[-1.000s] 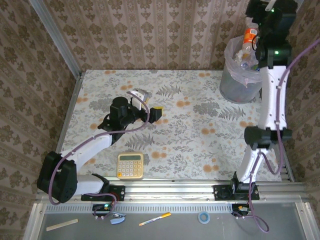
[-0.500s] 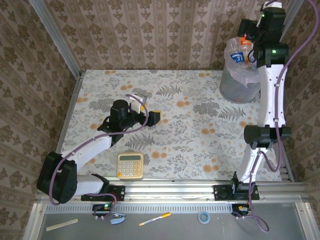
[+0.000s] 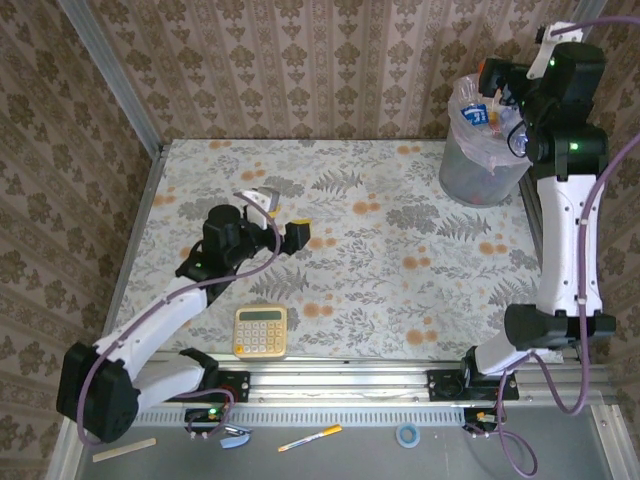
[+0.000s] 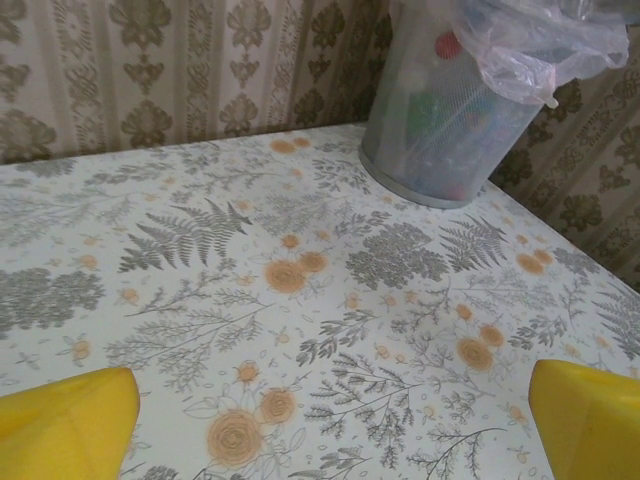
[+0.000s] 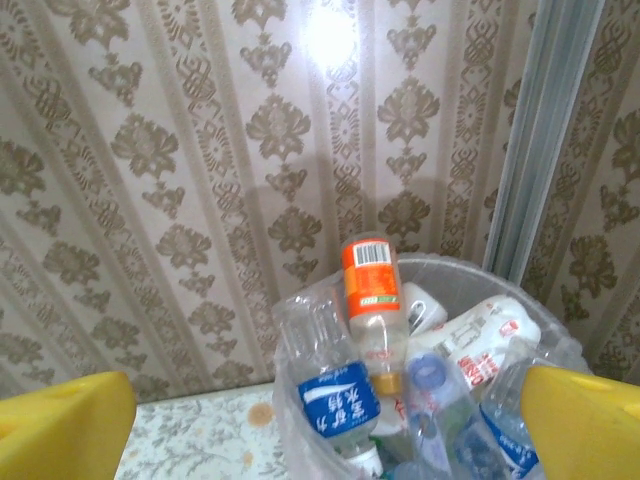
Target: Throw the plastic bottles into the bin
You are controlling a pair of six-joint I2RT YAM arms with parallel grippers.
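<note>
The bin point(image 3: 478, 165), a round grey wastebasket with a translucent liner, stands at the table's far right corner. Several plastic bottles point(image 3: 482, 108) are piled in it. In the right wrist view an orange-labelled bottle point(image 5: 372, 300) lies cap down beside a blue-labelled clear bottle point(image 5: 335, 392) and a white one with red print point(image 5: 482, 345). My right gripper point(image 3: 493, 82) hangs open just above the bin's top, its yellow pads point(image 5: 62, 425) wide apart and empty. My left gripper point(image 3: 283, 216) is open over the table's left middle, holding nothing, with the bin point(image 4: 445, 130) far ahead of it.
A yellow calculator point(image 3: 261, 331) lies near the table's front edge on the left. Patterned walls close the back and sides, and an aluminium post point(image 5: 540, 140) runs up right behind the bin. A pen point(image 3: 310, 438) and a tape roll point(image 3: 407, 434) lie on the near ledge.
The orange-labelled bottle has left my right gripper and dropped into the bin. The right wrist has swung to the right. My left gripper has drifted slightly left.
</note>
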